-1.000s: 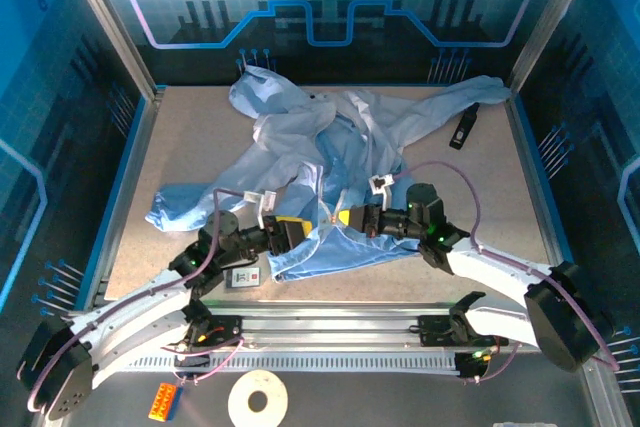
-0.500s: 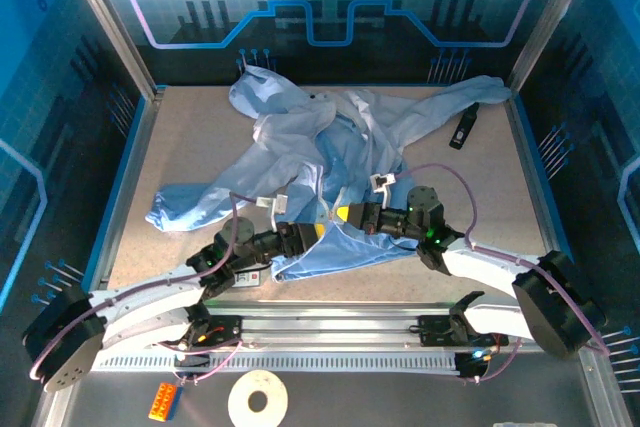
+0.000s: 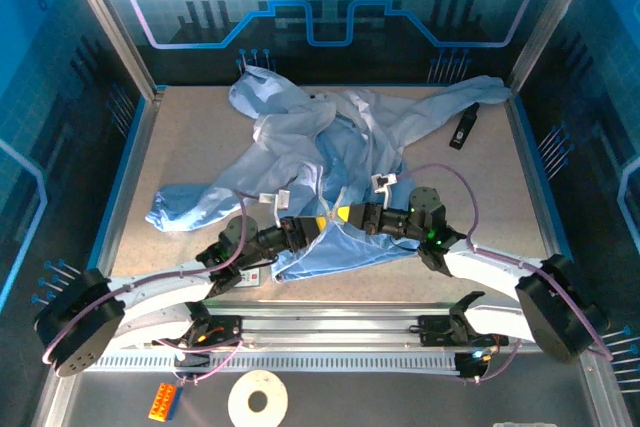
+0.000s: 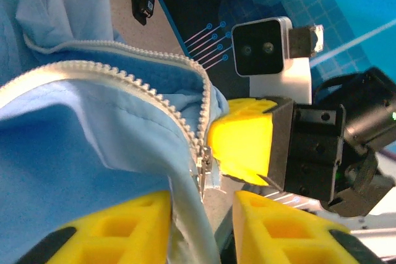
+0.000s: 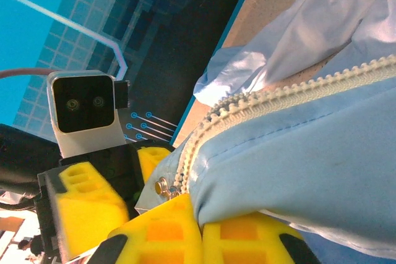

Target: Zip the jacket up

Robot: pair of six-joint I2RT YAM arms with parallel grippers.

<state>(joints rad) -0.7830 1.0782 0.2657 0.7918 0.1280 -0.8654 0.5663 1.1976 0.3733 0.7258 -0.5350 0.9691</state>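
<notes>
At the near hem of the jacket (image 3: 340, 137), both grippers meet tip to tip at the bottom end of the zipper (image 4: 158, 94). Right gripper (image 5: 201, 230): fingers pressed together, pinching the hem edge beside the zipper teeth. Left gripper (image 4: 203, 205): fingers spread with a gap, the zipper's lower end and metal slider (image 4: 203, 168) hanging between them; fabric touches one finger only. Jacket lies front open, sleeves spread, across the middle of the table (image 3: 180, 137).
</notes>
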